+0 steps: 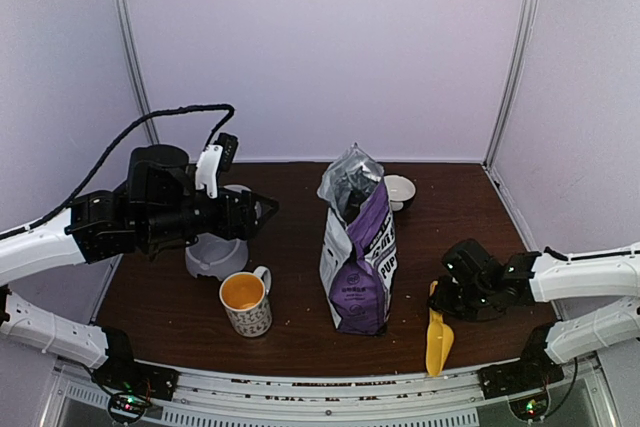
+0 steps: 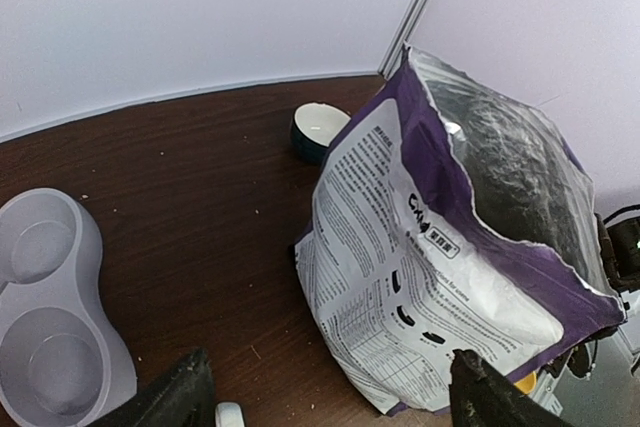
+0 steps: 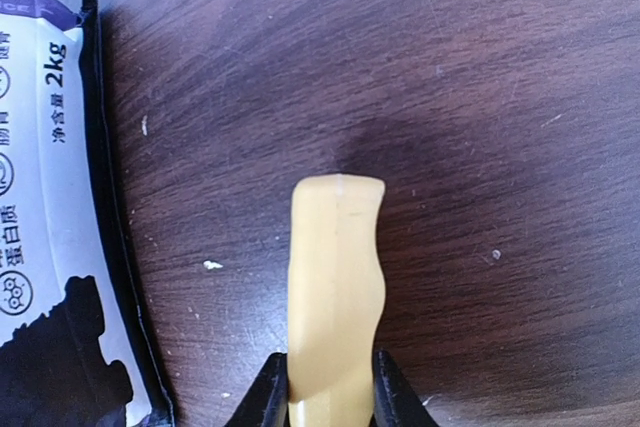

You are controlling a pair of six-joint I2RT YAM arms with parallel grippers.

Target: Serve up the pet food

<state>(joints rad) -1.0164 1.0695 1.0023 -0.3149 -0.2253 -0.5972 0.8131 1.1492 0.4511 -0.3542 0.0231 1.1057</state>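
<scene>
Grip on scoop (image 3: 335, 287) by right fingers (image 3: 268, 397)
Its length runs straight out from them, bag (image 1: 360, 257) just left; left fingers (image 2: 175, 397) spread, empty.

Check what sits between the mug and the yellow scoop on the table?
The purple puppy food bag, upright with its top open, stands between the mug and the yellow scoop. The top external view shows it.

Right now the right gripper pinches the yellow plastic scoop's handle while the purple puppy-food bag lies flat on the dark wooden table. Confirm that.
Wrong: the purple puppy-food bag stands upright, top open, as the top external view shows. The right gripper does pinch the handle of the yellow plastic scoop.
</scene>
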